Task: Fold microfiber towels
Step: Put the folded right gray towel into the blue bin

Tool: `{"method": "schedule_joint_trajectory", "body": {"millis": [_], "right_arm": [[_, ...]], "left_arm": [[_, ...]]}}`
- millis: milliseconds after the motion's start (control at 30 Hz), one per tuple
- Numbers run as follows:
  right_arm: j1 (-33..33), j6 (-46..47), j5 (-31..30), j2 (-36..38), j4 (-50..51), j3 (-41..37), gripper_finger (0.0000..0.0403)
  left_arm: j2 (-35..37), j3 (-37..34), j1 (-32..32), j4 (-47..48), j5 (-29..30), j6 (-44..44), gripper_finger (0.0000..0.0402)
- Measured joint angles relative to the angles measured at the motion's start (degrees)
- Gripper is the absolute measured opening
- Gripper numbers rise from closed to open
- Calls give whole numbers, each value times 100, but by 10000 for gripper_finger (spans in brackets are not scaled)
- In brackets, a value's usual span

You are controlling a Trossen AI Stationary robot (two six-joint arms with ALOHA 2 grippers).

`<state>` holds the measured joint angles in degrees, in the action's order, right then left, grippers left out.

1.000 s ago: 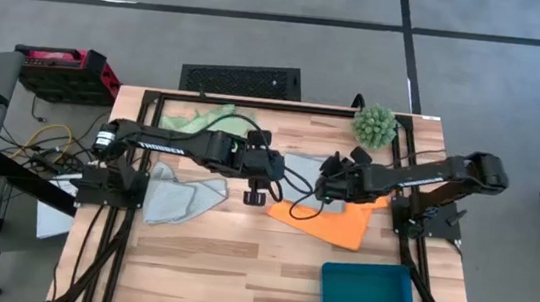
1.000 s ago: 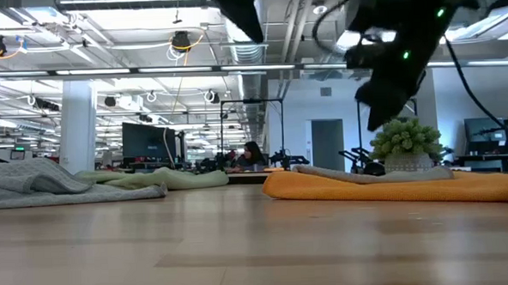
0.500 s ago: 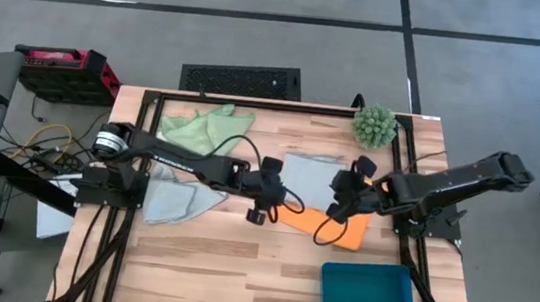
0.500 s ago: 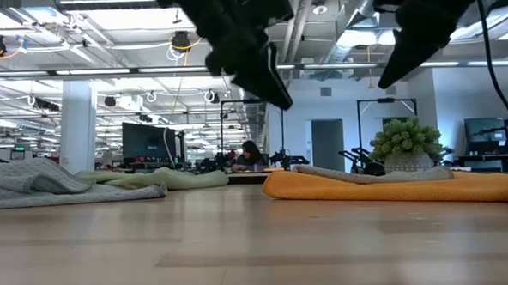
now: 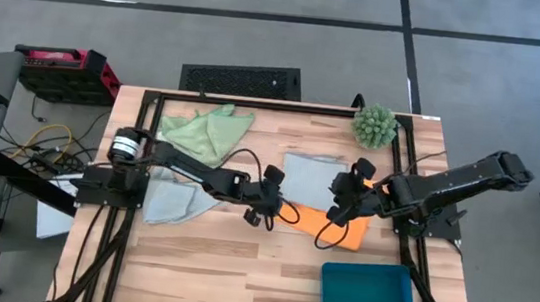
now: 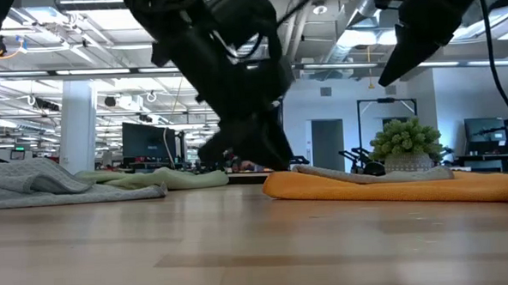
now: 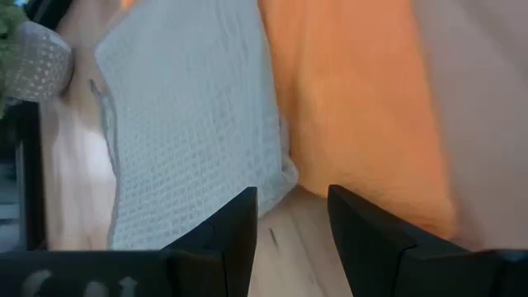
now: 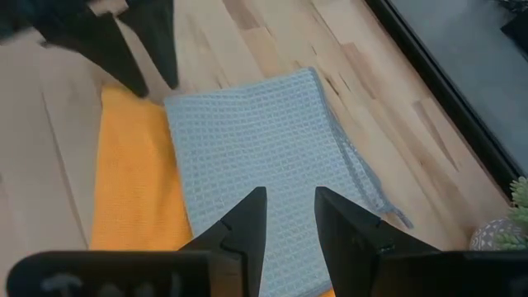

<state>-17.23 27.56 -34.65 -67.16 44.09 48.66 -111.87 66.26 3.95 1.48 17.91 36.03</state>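
Around the orange towel (image 5: 328, 224) near the middle of the wooden surface (image 5: 238, 268), the folding looks barely begun: that cloth lies flat with the blue-grey towel (image 5: 309, 177) spread partly over its far edge, while the light green towel (image 5: 204, 127) and the pale mint towel (image 5: 176, 199) sit crumpled well to its left, the blue-grey one visibly folded. Low at the orange towel's left corner, the left gripper (image 5: 266, 211) has its jaws parted and empty. Above the orange towel's right part, the right gripper (image 5: 339, 202) hovers, jaws narrowly parted, holding nothing.
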Motion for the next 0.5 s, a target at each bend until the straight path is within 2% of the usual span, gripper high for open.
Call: {"method": "schedule_joint_trajectory", "body": {"millis": [133,300,500], "right_arm": [[0,49,7,0,5,0,127],[0,49,8,0,7,0,127],[0,52,9,-1,11,0,125]], "left_arm": [[-95,7,-2,-270,418,170,142],[-92,15,-46,-265,385,265,142],[-533,39,-74,-421,528,581,142]]}}
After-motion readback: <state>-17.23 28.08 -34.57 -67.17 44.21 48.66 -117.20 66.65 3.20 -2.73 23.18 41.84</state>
